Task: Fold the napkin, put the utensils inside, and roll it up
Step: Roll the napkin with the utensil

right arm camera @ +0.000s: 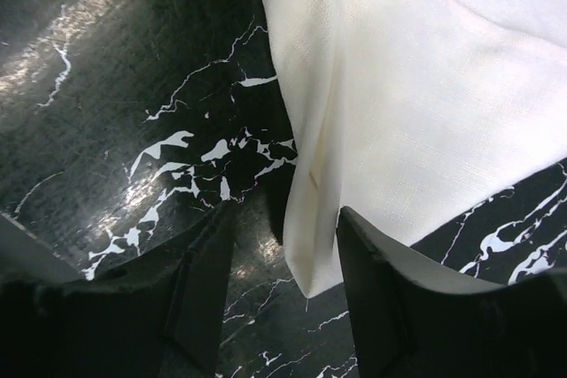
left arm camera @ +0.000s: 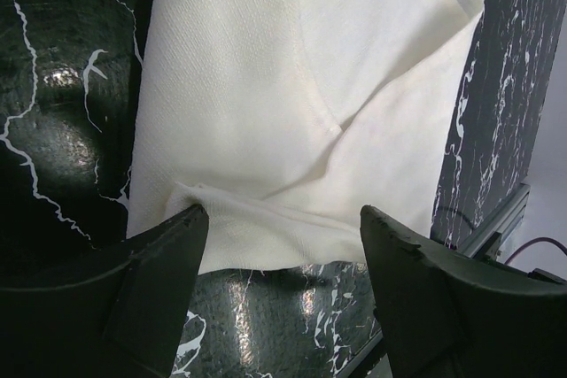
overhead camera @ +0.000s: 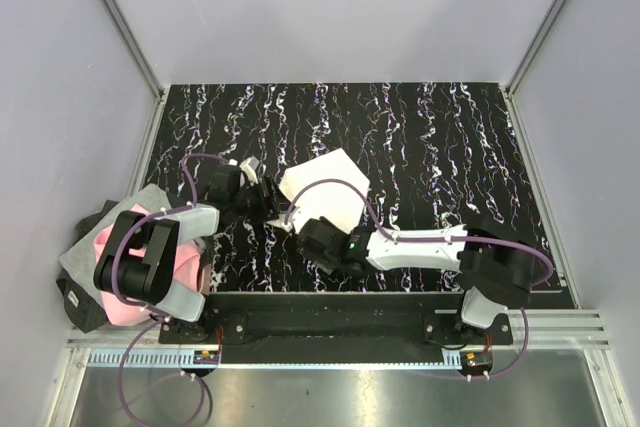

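napkin (overhead camera: pixel 325 192): folded over | left tool (left arm camera: pixel 283 219): wide, astride napkin edge | right tool (right arm camera: pixel 285 214): parted, astride napkin corner

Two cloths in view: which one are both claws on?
The cream napkin, its edges inside the left claw and right claw. The pink and grey cloth lies apart at the left edge of the table.

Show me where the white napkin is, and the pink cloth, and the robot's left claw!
napkin (overhead camera: pixel 325 192): top camera, middle of the cloth.
pink cloth (overhead camera: pixel 104 238): top camera, pink part on its left side.
left gripper (left arm camera: pixel 283 214): left wrist camera, midway between its fingertips.
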{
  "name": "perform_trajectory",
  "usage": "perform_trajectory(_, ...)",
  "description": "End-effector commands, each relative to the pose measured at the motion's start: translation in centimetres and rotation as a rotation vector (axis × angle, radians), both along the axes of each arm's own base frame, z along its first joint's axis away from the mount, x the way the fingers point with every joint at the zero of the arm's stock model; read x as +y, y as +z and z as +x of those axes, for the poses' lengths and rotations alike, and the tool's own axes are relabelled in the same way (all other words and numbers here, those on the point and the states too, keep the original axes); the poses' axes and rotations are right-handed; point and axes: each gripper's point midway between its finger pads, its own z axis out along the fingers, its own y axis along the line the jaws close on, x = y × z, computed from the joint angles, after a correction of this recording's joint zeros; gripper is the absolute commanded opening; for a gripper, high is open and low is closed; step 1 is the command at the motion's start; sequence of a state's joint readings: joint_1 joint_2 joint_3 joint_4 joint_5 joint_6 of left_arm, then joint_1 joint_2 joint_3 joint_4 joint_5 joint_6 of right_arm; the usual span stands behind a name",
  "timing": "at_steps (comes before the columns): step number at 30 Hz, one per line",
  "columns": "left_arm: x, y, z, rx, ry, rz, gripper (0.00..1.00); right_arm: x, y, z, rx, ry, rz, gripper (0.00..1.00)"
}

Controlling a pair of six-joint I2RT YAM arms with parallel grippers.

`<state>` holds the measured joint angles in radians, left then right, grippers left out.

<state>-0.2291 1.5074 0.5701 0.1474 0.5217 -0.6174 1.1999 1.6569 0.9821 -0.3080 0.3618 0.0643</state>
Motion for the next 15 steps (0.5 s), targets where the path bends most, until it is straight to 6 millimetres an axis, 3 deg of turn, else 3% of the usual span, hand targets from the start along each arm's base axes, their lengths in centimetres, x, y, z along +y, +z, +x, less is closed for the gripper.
perform_trajectory(1, 3.2, -4.8, -2.4, 0.153, 0.057, 0.163, 0.77, 0.7, 0.7, 1.2, -0.116, -0.029, -0.015, 0.55)
perform_trajectory(8, 3.3, -4.9, -2.4, 0.160, 0.060, 0.158, 0.77, -1.2, -1.0, 0.9, -0.122, -0.082, -0.113, 0.38)
perform_trajectory(15, 3.3, -4.8, -2.3, 0.156, 0.062, 0.153, 0.77, -0.9, -2.7, 0.0, -0.056, -0.037, -0.178, 0.17)
